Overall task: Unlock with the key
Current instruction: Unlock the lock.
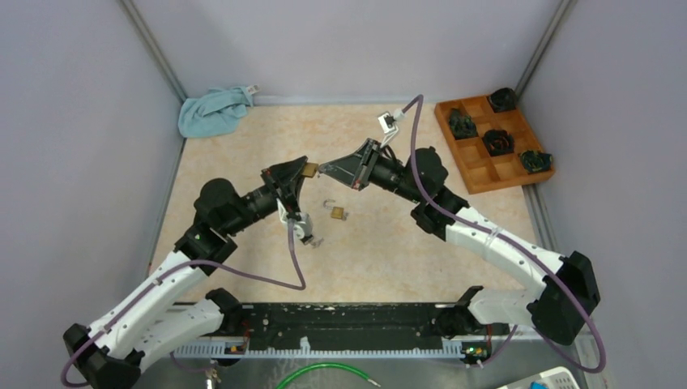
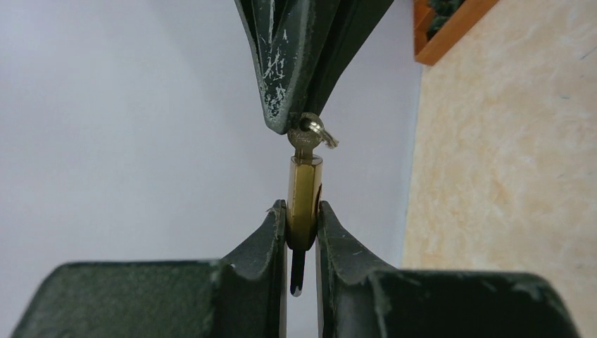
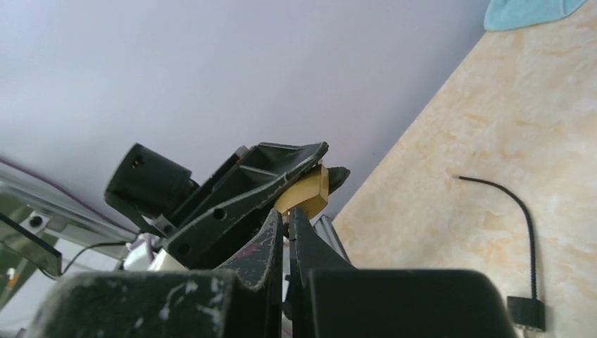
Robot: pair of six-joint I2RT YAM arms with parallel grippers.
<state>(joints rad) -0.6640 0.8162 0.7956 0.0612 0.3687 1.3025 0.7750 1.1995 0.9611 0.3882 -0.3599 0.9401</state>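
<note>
the brass padlock (image 1: 309,170) is held in the air above the middle of the table (image 1: 405,259), clamped by its flat sides between the fingers of the left gripper (image 1: 304,172). in the left wrist view the padlock (image 2: 304,201) is seen edge-on, with the key (image 2: 308,137) set against its far end. the key's head is pinched in the tips of the right gripper (image 2: 292,113), whose jaws are closed tight on it. the two grippers meet tip to tip, well above the tabletop.

open air is seen on all sides of the pair, and bare table is left beneath them. the walls (image 1: 81,121) stand well apart from both arms.

how deep the key sits in the lock cannot be told. the key's blade is hidden, and a dark strip below the padlock between the left fingers (image 2: 264,239) is hard to make out. in the right wrist view only a corner of the padlock (image 3: 306,193) shows, past the closed fingers (image 3: 271,236).

a second padlock (image 1: 336,212) lies on the table just in front of the grippers. a blue cloth (image 1: 215,109) lies in the far left corner and a wooden tray (image 1: 478,174) with dark items at the far right. a black zip tie (image 3: 528,232) lies on the table.
</note>
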